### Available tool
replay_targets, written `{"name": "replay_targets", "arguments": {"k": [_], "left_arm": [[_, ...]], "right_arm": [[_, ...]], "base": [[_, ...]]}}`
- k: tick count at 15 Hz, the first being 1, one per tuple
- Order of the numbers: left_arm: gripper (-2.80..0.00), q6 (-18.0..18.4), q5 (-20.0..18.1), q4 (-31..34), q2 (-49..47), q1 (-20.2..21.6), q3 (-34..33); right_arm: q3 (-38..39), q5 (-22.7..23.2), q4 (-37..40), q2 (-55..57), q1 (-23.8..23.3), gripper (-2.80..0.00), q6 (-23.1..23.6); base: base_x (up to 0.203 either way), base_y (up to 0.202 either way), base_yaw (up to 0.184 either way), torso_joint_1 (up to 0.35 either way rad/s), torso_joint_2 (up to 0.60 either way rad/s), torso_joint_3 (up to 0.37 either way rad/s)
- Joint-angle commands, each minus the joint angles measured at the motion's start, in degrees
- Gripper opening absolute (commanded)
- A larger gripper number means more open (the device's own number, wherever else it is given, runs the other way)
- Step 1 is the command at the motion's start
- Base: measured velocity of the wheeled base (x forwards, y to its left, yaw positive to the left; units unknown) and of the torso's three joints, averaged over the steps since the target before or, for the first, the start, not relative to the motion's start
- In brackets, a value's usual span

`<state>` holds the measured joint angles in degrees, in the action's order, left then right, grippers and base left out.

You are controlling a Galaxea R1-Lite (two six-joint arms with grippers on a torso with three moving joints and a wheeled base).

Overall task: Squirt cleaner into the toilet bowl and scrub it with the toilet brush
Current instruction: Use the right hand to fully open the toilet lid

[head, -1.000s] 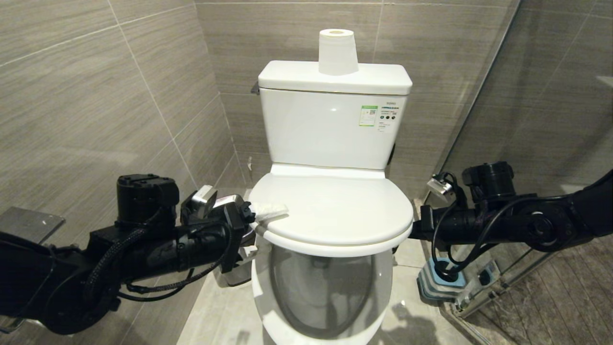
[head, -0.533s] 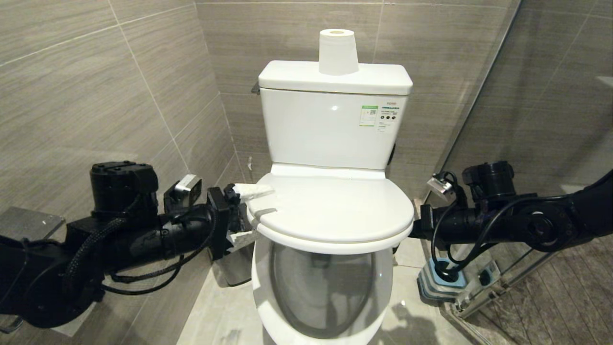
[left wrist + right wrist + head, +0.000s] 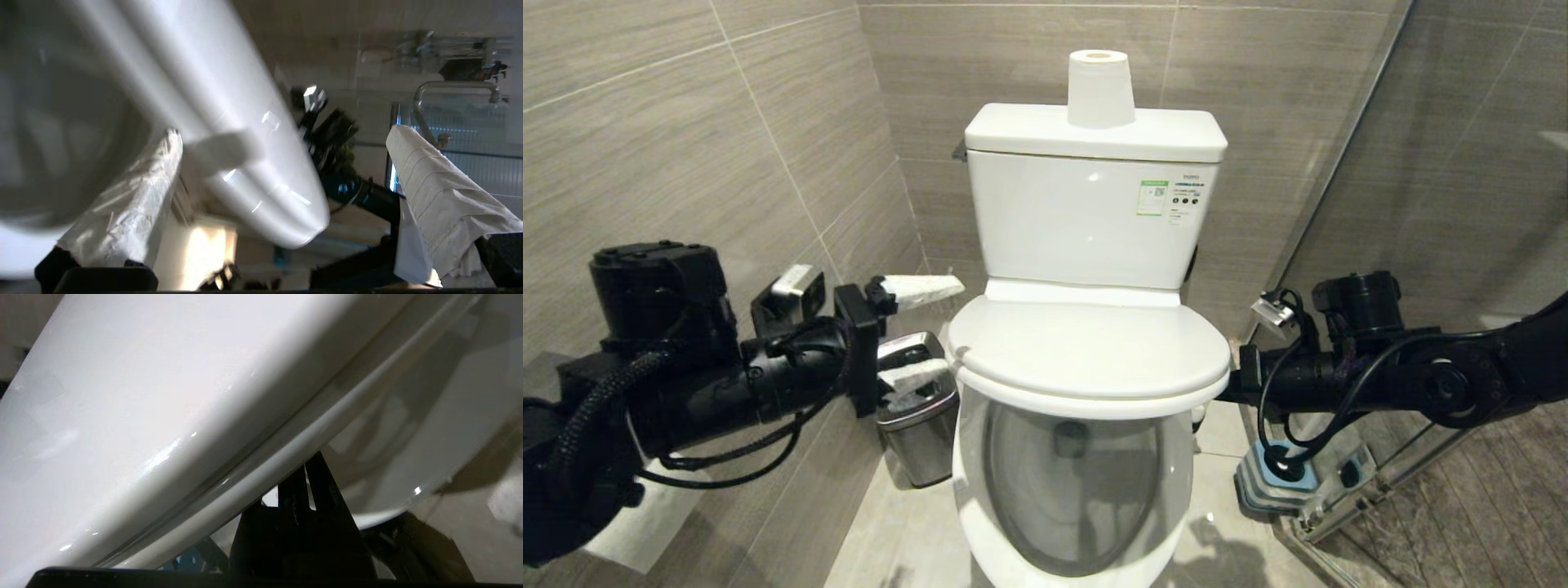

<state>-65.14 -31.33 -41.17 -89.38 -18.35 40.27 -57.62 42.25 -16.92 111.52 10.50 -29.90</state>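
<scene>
propping the toilet bowl (image 3: 980, 490) lid (image 3: 1086, 347) from beneath, right tool (image 3: 304, 473) sits pinched.

toilet bowl (image 3: 980, 490): you see glossy white ceramic, smooth, with soft reflections inside the basin.
seat and lid (image 3: 1086, 351): white plastic, smooth and shiny; in the right wrist view (image 3: 143, 416) you find small bright highlights on it.
cistern (image 3: 1078, 220): the same glossy white ceramic, with a printed paper sticker (image 3: 1150, 198).
paper roll (image 3: 1100, 88): matt white paper, soft looking.
bin (image 3: 920, 425): brushed steel, shiny and mirror-like on the lid.
left gripper fingers (image 3: 923, 287): wrapped in white wrinkled material, rough and matt.
walls (image 3: 686, 147): large grey tiles, smooth, satin finish with fine streaks.
arms (image 3: 1380, 384): you see black matt plastic and braided cable sleeves.
</scene>
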Motion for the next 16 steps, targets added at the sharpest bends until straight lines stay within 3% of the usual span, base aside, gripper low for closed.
{"name": "replay_targets", "arguments": {"k": [1,2,3,5,7,9,11,13,16], "left_arm": [[0.0,8.2,0.3,4.0,2.7,2.9,-0.4],[0.0,11.1,0.4,4.8,2.8,4.6,-0.3],[-2.8,12.3,0.4,5.1,2.9,5.8,-0.1],[-2.8,12.8,0.5,5.1,4.0,6.9,0.1],[-2.8,13.8,2.9,5.2,5.9,7.4,0.5],[-2.8,19.2,7.3,5.3,7.5,7.7,0.1],[-2.8,27.1,10.6,5.2,8.8,8.7,-0.1],[-2.8,35.1,12.7,5.0,11.3,10.3,-0.6],[-2.8,42.1,13.7,5.0,17.3,14.1,-0.8]], "right_arm": [[-0.1,0.2,-0.5,-0.2,-0.1,-2.8,-0.2],[0.0,0.2,-0.5,-0.3,-0.2,-2.8,-0.2],[0.0,0.2,-0.5,-0.4,-0.2,-2.8,-0.2],[0.0,0.2,-0.5,-0.6,-0.2,-2.8,-0.2],[0.0,0.2,-0.4,-0.8,-0.3,-2.8,-0.2],[0.0,0.2,-0.4,-1.0,-0.7,-2.8,-0.2],[0.0,0.2,-0.4,-1.0,-0.9,-2.8,-0.2],[-0.1,0.2,-0.5,-1.0,-1.1,-2.8,-0.2],[-0.2,0.2,-0.5,-1.1,-1.3,-2.8,-0.2]], "base": [[0.0,0.0,0.0,0.0,0.0,0.0],[0.0,0.0,0.0,0.0,0.0,0.0],[0.0,0.0,0.0,0.0,0.0,0.0],[0.0,0.0,0.0,0.0,0.0,0.0],[0.0,0.0,0.0,0.0,0.0,0.0],[0.0,0.0,0.0,0.0,0.0,0.0],[0.0,0.0,0.0,0.0,0.0,0.0],[0.0,0.0,0.0,0.0,0.0,0.0],[0.0,0.0,0.0,0.0,0.0,0.0]]}}
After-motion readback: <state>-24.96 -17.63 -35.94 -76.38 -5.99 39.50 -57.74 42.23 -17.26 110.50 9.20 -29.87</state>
